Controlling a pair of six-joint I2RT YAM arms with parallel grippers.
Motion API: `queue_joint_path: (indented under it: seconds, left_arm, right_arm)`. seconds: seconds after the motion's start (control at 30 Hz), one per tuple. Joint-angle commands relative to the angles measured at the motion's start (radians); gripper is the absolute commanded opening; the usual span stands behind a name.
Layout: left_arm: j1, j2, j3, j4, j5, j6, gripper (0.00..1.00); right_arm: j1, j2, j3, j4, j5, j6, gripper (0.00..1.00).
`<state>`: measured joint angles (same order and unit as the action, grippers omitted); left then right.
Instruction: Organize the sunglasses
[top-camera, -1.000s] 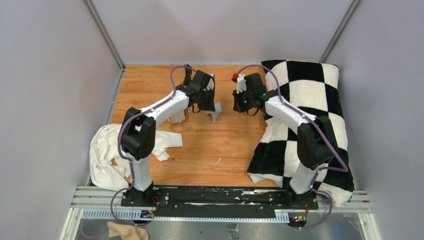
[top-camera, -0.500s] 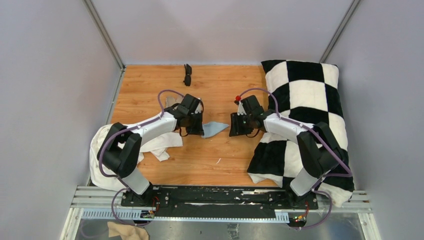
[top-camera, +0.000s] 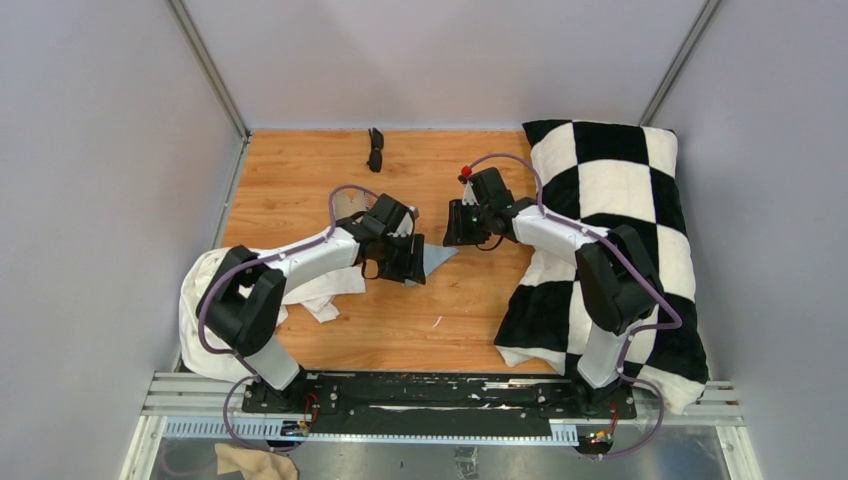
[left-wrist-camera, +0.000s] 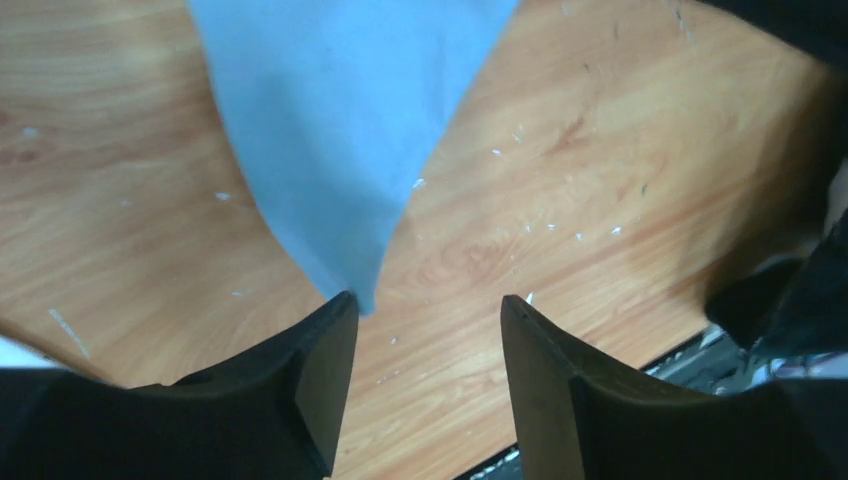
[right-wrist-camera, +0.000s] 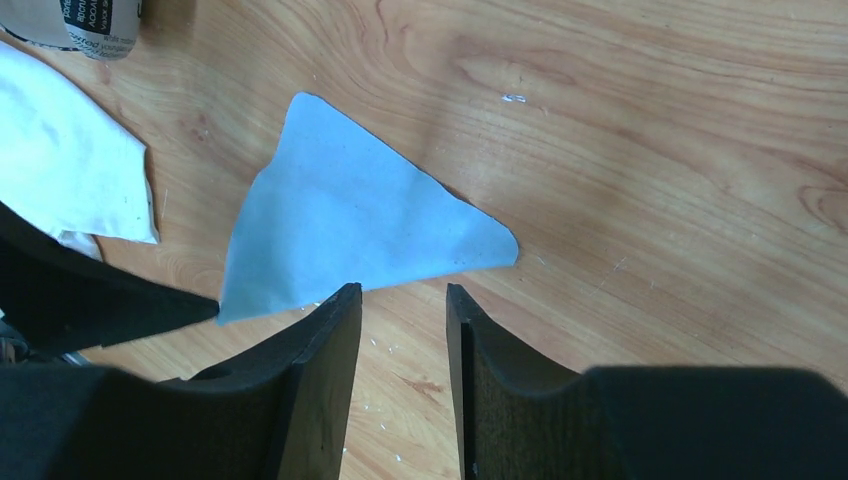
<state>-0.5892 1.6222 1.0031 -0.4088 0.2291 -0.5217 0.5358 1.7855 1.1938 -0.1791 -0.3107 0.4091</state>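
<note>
Setting: wooden table (top-camera: 300, 170) inside grey walls, with a checkered pillow (top-camera: 620, 190) on its right side and white fabric (top-camera: 210, 310) at its left.
Sunglasses (top-camera: 376, 148): folded, black, lying alone by the far edge, well apart from both arms.
Cloth (right-wrist-camera: 350, 220): light blue, folded into a triangle, flat on the wood between the arms.
Left tool (left-wrist-camera: 428, 310): jaws apart and empty; one finger touches the cloth's corner.
Right tool (right-wrist-camera: 403, 290): jaws apart and empty, just beside the cloth's edge.
Step in hand: probably taking hold of the cloth.
Doing it well: get the cloth's corner between the fingers, then pinch it without pushing the cloth.
</note>
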Motion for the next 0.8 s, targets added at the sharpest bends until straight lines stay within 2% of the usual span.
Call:
queue_joint_path:
  seconds: [0.0, 0.1, 0.33, 0.53, 0.77]
  left_arm:
    - [-0.043, -0.054, 0.017, -0.088, 0.063, 0.083, 0.62]
    - [-0.021, -0.110, 0.040, -0.130, -0.019, 0.089, 0.60]
    - [0.107, -0.191, 0.028, -0.097, -0.065, -0.024, 0.48]
    - [0.136, -0.300, -0.037, -0.102, -0.175, -0.103, 0.47]
    - [0.246, -0.483, -0.164, -0.112, -0.227, -0.178, 0.47]
  right_arm:
    - [0.018, 0.003, -0.017, -0.015, 0.020, 0.010, 0.41]
    - [0.029, -0.005, -0.021, -0.018, 0.028, -0.003, 0.40]
    - [0.081, 0.031, 0.052, -0.053, 0.075, -0.033, 0.40]
    - [0.182, 0.156, 0.252, -0.157, 0.218, -0.104, 0.45]
    - [0.259, 0.341, 0.482, -0.265, 0.358, -0.108, 0.50]
